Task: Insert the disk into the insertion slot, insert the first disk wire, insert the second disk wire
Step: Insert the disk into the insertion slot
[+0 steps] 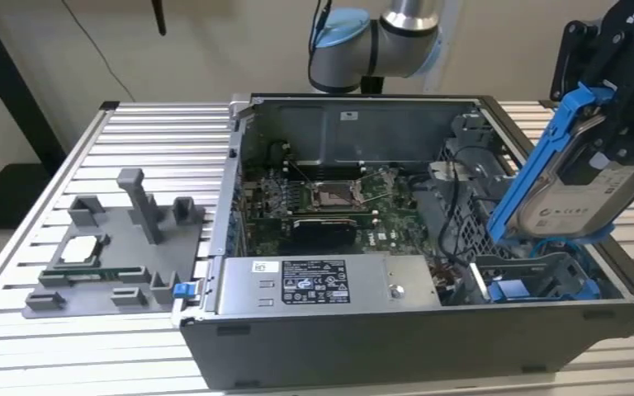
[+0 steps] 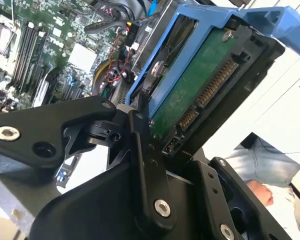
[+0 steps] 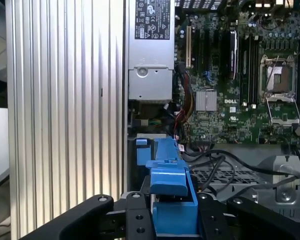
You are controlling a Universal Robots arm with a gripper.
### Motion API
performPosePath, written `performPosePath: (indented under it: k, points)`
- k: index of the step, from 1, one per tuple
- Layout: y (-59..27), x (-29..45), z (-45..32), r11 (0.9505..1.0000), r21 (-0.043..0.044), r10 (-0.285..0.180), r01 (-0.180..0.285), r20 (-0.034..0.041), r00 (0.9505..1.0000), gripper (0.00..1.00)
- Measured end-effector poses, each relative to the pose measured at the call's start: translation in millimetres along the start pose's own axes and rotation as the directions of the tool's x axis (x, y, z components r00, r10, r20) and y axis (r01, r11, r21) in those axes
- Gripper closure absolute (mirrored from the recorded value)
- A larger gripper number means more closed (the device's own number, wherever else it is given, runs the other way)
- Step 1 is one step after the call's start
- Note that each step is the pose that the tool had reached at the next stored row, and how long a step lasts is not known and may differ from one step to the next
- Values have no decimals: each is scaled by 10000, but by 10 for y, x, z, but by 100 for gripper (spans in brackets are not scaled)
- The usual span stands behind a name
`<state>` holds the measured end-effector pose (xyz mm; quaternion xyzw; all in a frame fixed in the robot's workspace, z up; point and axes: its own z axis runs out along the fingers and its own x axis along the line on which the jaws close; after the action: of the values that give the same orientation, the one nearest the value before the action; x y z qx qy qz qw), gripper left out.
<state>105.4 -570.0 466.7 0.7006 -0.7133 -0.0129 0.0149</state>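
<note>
**A:** Which step is in hand?

**B:** The first, by my reading. The gripper [image 1: 623,144] has its fingers clamped on the disk [image 1: 577,198] through its blue carrier [image 1: 540,148]. The disk hangs at three o'clock in the exterior view. It is steeply tilted, label side toward the camera, with its lower end pointing down at the insertion slot [image 1: 489,277].

**A:** Seated yet?

**B:** No. The slot is the grey cage with blue rails [image 1: 528,289], at five o'clock of the black computer case [image 1: 405,351]. The carrier's lower tip is just above its mouth, and I cannot tell whether it touches.

**A:** And the wires?

**B:** Neither is in. In the second wrist view the connector sockets [image 2: 212,92] on the disk's green board edge are bare. There the gripper [image 2: 177,142] pinches the disk from both flanks. Black cables [image 1: 462,169] lie loose in the case, at about eleven o'clock from the cage.

**A:** What does seating it call for?

**B:** As I judge it, the carrier's sides need squaring to the rails. The tilt has to come out so the disk slides rather than jams, and the cables must stay out of the mouth.

**A:** Any writing?

**B:** The disk carries a white printed label. The power-supply box [image 1: 314,285], at six o'clock of the motherboard [image 1: 328,198], carries a black label and a small white one. I leave the print unread.
</note>
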Motion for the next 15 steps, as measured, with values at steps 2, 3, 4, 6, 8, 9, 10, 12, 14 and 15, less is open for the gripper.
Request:
performPosePath:
  k: [2,3,4,6,8,9,10,12,14,15]
  points:
    - [-3,0,12,10000,0,-2,2,0,10000,100]
    - [-5,0,17,10000,0,-3,3,-1,10000,100]
    - [-6,0,22,10000,0,-3,3,0,10000,100]
    - [-8,0,25,10000,0,-3,3,-1,10000,100]
    - [-9,0,25,10000,0,-3,3,-2,10000,100]
    - [-9,0,25,10000,0,-4,4,-1,10000,100]
    - [-9,0,26,10000,0,-3,3,-1,10000,100]
    - [-10,0,26,10000,0,-4,4,-1,10000,100]
    - [-10,-1,29,10000,0,-4,4,2,10000,100]
    - [-11,-1,34,10000,0,-4,4,4,10000,100]
